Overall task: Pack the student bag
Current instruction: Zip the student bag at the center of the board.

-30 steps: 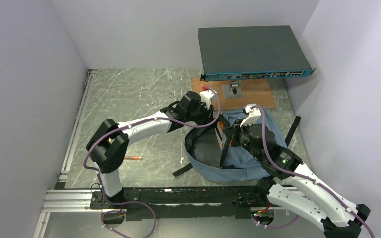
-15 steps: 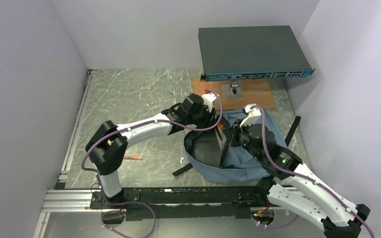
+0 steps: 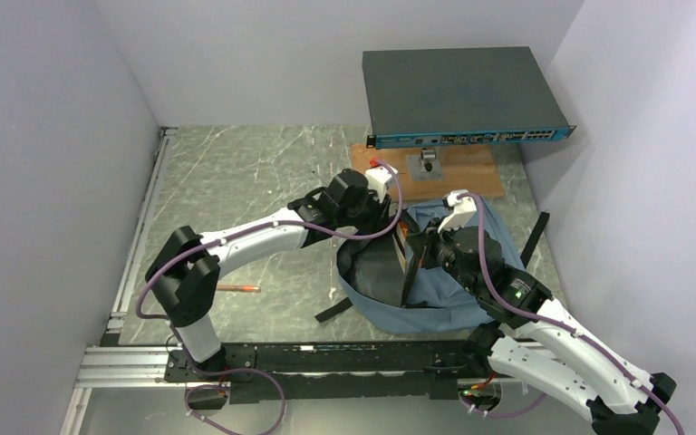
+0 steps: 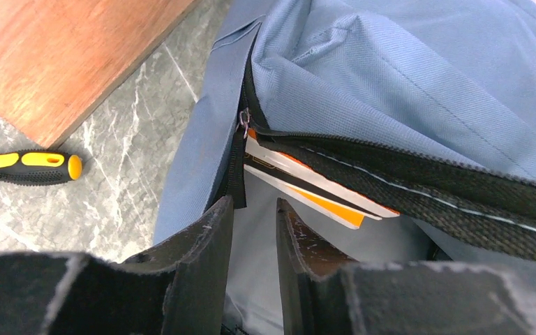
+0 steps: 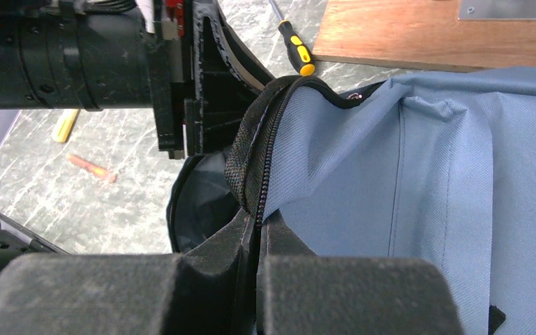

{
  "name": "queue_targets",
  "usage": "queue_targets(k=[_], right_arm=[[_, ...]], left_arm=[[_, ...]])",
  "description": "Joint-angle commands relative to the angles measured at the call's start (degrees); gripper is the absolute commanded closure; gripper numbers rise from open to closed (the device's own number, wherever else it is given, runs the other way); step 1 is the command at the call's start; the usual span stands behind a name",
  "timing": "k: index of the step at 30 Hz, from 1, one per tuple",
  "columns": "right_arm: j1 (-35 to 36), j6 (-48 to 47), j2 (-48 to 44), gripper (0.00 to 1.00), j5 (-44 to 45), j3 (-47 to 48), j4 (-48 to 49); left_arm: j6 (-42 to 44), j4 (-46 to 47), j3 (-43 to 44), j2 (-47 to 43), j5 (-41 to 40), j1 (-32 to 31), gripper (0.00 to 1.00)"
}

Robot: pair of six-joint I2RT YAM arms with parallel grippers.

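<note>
The student bag (image 3: 439, 294) lies right of centre, blue-grey, its mouth open towards the left. My right gripper (image 5: 259, 222) is shut on the bag's (image 5: 426, 174) black zipper edge and holds that edge up. My left gripper (image 4: 255, 209) sits at the mouth of the bag (image 4: 426, 63), jaws a narrow gap apart with only grey lining showing between them. One fingertip (image 4: 218, 227) rests beside the zipper strip. Just inside, under the zipper, the orange-and-white edges of flat books (image 4: 321, 188) show. From above, the left gripper (image 3: 382, 225) and right gripper (image 3: 414, 254) stand close together.
A yellow-and-black screwdriver (image 4: 28, 167) lies on the marble table beside a wooden board (image 3: 453, 168). The board carries a stand with a dark network box (image 3: 462, 91). A red pen (image 3: 240, 288) lies near the left arm's base. A black strap (image 3: 333, 310) trails from the bag's front.
The left arm's elbow has swung left and lower while its gripper stays at the bag's mouth. The right arm and bag have not moved.
</note>
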Motion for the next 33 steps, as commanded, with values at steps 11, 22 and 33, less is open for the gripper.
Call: queue_targets(k=[11,22,33], right_arm=[[0.08,1.54,-0.76,1.0,-2.39,0.18,4.03],[0.08,1.95,-0.84,1.0,-3.05,-0.31,4.48],[0.11,1.95,-1.03,1.0,-2.71,-0.27,4.08]], left_arm=[[0.1,-3.2,7.55,6.62,-1.54,-0.57,0.63],[0.66,-6.65,11.84,9.95,-4.56,-0.65,0.65],[1.67,-7.43,13.54,11.31,-3.81,-0.64,0.78]])
